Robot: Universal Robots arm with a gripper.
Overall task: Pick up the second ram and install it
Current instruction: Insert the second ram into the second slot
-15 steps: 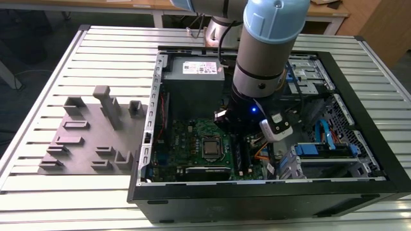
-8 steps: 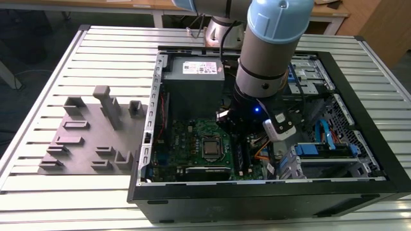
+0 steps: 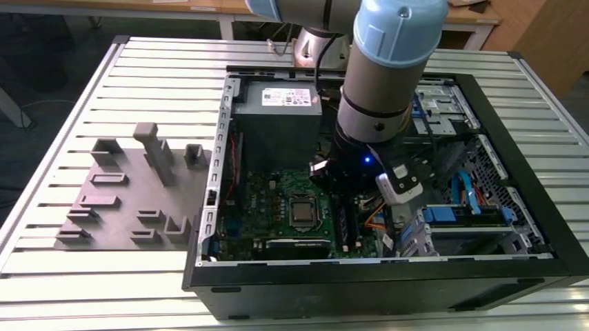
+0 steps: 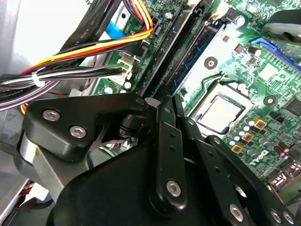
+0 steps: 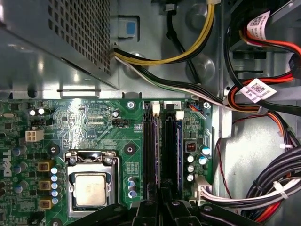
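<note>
My gripper [image 3: 341, 195] reaches down into the open computer case [image 3: 529, 207], over the memory slots to the exterior view's right of the processor socket [image 3: 303, 211]. In both wrist views its fingers [image 5: 148, 207] stand close together at the slot line. Out from between them runs the second ram [image 4: 170, 52], a long thin dark stick seen edge-on [image 5: 161, 150], and the gripper [image 4: 164, 101] looks shut on it. Beside it, another stick with a blue label [image 4: 200, 49] sits in the neighbouring slot. Whether the held stick is seated in its slot cannot be told.
The grey power-supply box [image 3: 276, 110] sits at the far end of the case, with bundles of coloured cables [image 5: 263, 117] running close beside the slots. A grey tray with upright blocks [image 3: 138, 200] lies on the slatted table [image 3: 92, 83] at the exterior view's left.
</note>
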